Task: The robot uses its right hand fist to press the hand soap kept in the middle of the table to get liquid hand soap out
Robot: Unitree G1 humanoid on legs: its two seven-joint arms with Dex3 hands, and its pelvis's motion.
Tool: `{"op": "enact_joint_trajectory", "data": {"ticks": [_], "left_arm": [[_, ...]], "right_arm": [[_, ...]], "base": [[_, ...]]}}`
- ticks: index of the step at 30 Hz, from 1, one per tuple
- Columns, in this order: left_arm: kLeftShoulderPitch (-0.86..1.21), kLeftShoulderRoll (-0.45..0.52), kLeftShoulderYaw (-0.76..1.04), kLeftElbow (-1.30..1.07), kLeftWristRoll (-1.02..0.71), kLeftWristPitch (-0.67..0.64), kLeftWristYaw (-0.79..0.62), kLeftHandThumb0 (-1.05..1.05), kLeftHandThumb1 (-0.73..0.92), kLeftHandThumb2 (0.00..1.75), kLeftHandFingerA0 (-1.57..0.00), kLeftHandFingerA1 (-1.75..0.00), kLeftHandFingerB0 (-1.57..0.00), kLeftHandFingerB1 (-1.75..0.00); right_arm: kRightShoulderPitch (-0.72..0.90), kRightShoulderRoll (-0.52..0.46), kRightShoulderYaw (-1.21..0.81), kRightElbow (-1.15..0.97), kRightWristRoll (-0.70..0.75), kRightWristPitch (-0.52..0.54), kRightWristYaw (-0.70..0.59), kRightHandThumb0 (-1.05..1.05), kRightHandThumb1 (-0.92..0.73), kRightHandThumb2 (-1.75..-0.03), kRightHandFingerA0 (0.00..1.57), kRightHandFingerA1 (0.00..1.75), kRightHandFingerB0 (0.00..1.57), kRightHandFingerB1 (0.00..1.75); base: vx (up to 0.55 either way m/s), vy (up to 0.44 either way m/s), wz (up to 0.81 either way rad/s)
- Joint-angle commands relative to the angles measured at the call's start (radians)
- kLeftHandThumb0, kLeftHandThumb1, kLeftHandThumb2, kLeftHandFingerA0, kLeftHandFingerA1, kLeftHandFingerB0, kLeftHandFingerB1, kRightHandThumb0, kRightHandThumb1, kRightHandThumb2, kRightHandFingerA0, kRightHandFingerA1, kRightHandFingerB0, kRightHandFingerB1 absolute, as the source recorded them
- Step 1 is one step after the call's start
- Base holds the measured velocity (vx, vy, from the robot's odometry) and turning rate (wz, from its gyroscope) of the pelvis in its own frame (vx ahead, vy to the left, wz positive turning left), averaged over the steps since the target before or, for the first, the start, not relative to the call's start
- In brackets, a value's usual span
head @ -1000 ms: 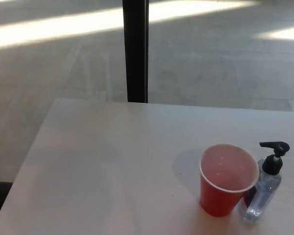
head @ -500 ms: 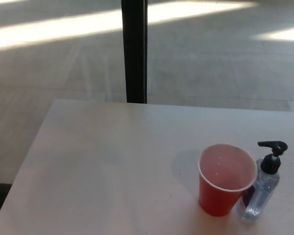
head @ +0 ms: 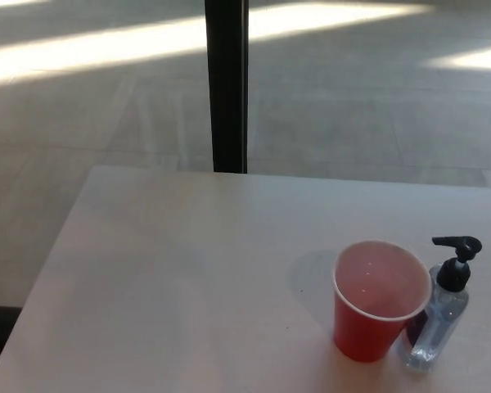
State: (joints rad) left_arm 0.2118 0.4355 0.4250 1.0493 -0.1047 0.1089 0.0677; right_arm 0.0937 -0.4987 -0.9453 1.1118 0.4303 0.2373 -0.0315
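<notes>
A clear hand soap bottle (head: 439, 321) with a black pump head (head: 457, 260) stands upright near the front right of the white table (head: 172, 270). Its spout points left, over the rim of a red plastic cup (head: 378, 301) that stands right beside it on the left. The cup looks empty inside. Neither of my hands shows in the head view.
A black vertical post (head: 227, 85) rises behind the table's far edge. Beyond it lies a grey floor with bright sunlit bands. The table's left and far edges are visible; the right edge is out of frame.
Only the camera has wobbled slightly; the bottle and cup stand where they were.
</notes>
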Motion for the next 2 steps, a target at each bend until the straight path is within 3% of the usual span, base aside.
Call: {"op": "enact_joint_trajectory", "data": {"ticks": [1, 2], "left_arm": [[-0.001, 0.028, 0.005, 0.015, -0.009, -0.023, -0.001, -0.18, 0.36, 0.81, -0.8, -0.99, -0.6, -0.8], [-0.001, 0.028, 0.005, 0.015, -0.009, -0.023, -0.001, -0.18, 0.36, 0.81, -0.8, -0.99, -0.6, -0.8]], "right_arm": [[0.0, 0.018, 0.028, 0.024, 0.01, -0.125, -0.029, -0.55, -0.58, -0.96, 0.33, 0.68, 0.38, 0.63], [0.0, 0.018, 0.028, 0.024, 0.01, -0.125, -0.029, -0.55, -0.58, -0.96, 0.33, 0.68, 0.38, 0.63]], "base": [[0.0, 0.0, 0.0], [0.0, 0.0, 0.0]]}}
